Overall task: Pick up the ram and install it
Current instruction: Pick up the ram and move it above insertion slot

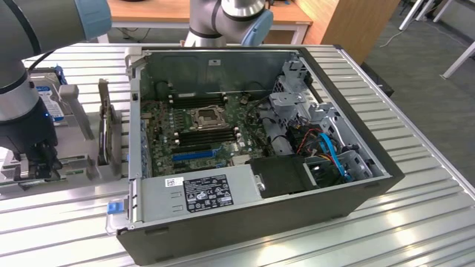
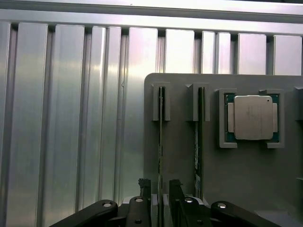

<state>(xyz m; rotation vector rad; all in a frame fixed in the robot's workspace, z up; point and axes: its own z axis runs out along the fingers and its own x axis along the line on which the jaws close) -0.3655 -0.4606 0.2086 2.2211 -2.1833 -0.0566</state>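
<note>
Ribbed aluminium table (image 1: pixel 415 222) underneath, catching soft glare along its slats; beyond its far edge, a light wooden desk (image 1: pixel 156 11) and an upright wooden panel (image 1: pixel 356 22); at the exterior view's right, grey floor (image 1: pixel 430 89) with slanted white furniture legs (image 1: pixel 457 58) standing on it

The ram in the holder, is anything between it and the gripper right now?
Nothing visible. The open gripper straddles the ram, a finger on each side. The second stick stands apart in its own slot of the holder.
</note>
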